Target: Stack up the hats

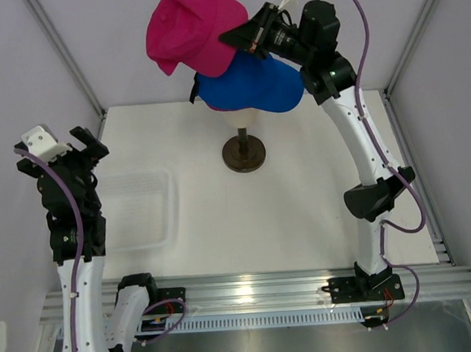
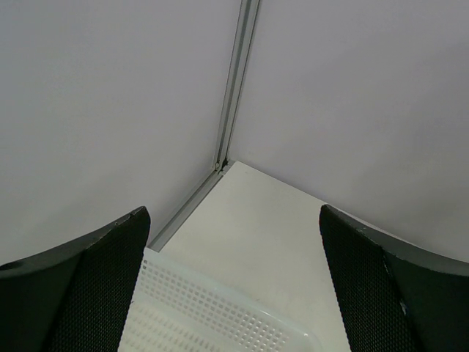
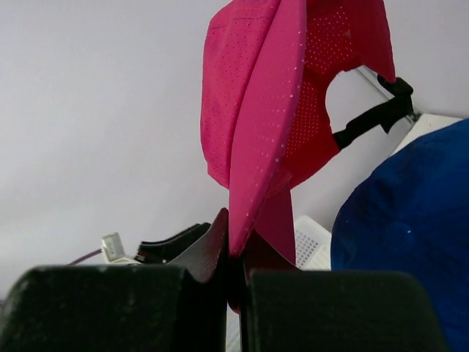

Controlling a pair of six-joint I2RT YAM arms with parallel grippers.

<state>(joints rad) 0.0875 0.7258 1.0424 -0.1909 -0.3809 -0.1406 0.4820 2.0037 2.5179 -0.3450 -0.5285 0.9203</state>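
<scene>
A bright blue cap (image 1: 253, 85) sits on the cream mannequin head (image 1: 242, 125) at the back middle of the table; its crown shows at the right of the right wrist view (image 3: 410, 235). My right gripper (image 1: 239, 39) is shut on the brim of a magenta pink cap (image 1: 191, 28) and holds it in the air above and left of the blue cap. In the right wrist view (image 3: 236, 246) the pink cap (image 3: 256, 125) hangs out from the pinched brim. My left gripper (image 1: 81, 147) is open and empty above the white basket, as its wrist view (image 2: 233, 293) shows.
The mannequin head stands on a dark round stand (image 1: 244, 154). A white plastic basket (image 1: 144, 212) lies at the table's left side, its perforated rim in the left wrist view (image 2: 220, 304). Grey enclosure walls close in on the left, back and right.
</scene>
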